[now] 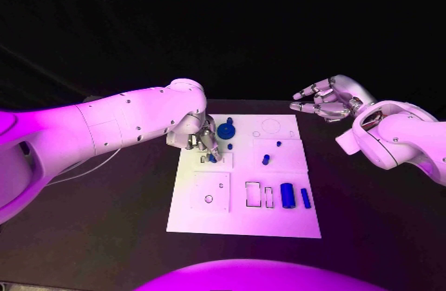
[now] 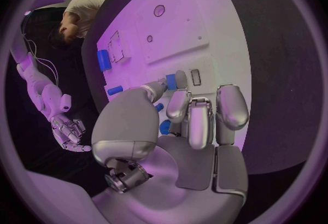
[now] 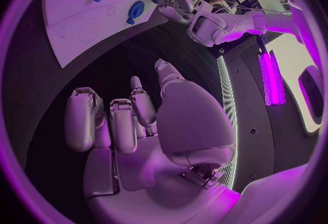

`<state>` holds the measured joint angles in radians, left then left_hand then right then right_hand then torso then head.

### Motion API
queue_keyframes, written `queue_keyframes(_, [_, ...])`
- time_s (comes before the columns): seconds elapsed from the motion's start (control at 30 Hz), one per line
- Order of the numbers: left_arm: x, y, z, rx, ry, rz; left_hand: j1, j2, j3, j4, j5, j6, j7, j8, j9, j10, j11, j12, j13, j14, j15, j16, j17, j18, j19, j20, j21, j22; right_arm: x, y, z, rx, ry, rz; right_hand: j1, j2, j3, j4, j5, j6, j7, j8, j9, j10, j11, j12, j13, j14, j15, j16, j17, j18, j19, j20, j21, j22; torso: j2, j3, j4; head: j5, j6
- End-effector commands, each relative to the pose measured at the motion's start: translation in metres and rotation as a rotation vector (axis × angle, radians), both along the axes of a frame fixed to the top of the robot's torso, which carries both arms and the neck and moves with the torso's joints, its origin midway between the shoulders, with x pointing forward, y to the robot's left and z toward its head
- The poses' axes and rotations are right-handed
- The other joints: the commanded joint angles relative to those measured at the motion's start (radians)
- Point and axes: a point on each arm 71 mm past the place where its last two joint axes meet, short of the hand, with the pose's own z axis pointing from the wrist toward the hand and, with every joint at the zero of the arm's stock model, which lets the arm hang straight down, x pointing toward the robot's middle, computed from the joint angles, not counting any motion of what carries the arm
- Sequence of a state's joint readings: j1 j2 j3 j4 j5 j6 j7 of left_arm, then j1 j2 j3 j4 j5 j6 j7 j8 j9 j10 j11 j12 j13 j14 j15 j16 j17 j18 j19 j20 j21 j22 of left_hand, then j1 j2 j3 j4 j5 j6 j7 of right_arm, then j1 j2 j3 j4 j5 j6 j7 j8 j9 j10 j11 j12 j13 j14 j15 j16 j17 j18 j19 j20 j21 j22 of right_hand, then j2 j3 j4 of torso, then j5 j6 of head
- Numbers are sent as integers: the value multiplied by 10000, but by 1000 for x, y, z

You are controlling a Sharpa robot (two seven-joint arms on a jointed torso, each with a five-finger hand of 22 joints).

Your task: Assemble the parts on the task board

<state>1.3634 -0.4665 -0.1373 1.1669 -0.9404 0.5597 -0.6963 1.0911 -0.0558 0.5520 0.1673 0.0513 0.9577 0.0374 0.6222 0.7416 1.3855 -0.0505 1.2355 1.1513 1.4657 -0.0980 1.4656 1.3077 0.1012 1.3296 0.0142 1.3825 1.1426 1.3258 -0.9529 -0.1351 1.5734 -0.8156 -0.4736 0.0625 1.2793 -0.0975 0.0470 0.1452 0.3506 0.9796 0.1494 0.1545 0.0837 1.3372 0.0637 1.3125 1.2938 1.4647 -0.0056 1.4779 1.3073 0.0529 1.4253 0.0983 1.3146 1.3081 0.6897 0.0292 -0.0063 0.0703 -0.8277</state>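
The white task board [image 1: 243,226] lies in the middle of the table. My left hand [image 1: 198,138] hovers over the board's far left part and pinches a small blue peg [image 1: 212,156] between thumb and a fingertip; the left wrist view shows this peg [image 2: 170,81] at the thumb tip. A round blue disc [image 1: 226,131] sits just beside that hand. Two short blue pegs [image 1: 266,159] stand mid-board. A thick blue cylinder [image 1: 287,195] and a thin blue pin [image 1: 306,197] lie near the board's right side. My right hand [image 1: 327,100] hangs beyond the board's far right corner, fingers apart, holding nothing.
The board has several outlined recesses: round ones [image 1: 271,125] at the far end, rectangular slots [image 1: 252,194] near the cylinder and a square plate with a hole [image 1: 210,191] on the left. Black table [image 1: 102,239] surrounds the board on all sides.
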Motion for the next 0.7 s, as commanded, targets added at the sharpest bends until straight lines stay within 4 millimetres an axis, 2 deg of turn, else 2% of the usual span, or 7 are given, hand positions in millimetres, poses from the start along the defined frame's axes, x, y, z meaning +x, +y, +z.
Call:
queue_keyframes(0.03, [-1, 0, -3, 218, 78, -109, -184, -28, -230, 122, 10, 348, -245, -61, 16, 34, -22, -2, -8, 654, -56, -8, 1055, -130, 35, -20, 15, 14, 0, 1, 0, -56, -59, 85, -69, 67, -52, -5, 37, 11, -61, 31, 15, 33, -31, 7, -9, 681, -69, -65, 1118, 125, -63, -28, -36, 892, 0, -3, 4, -3, 0])
queue_keyframes(0.7, [0, 1, -3, 201, 50, -35, -531, -53, -838, 532, 12, 459, -255, -201, 108, 48, -28, 29, 21, 655, -63, -8, 1059, -128, 30, -28, 6, 13, 0, 1, 0, -56, -64, 82, -72, 61, -69, 1, 37, 7, -61, 36, 15, 29, -32, 2, -16, 677, -71, -75, 1105, 128, -70, -30, -54, 883, 5, -3, 6, -14, 19])
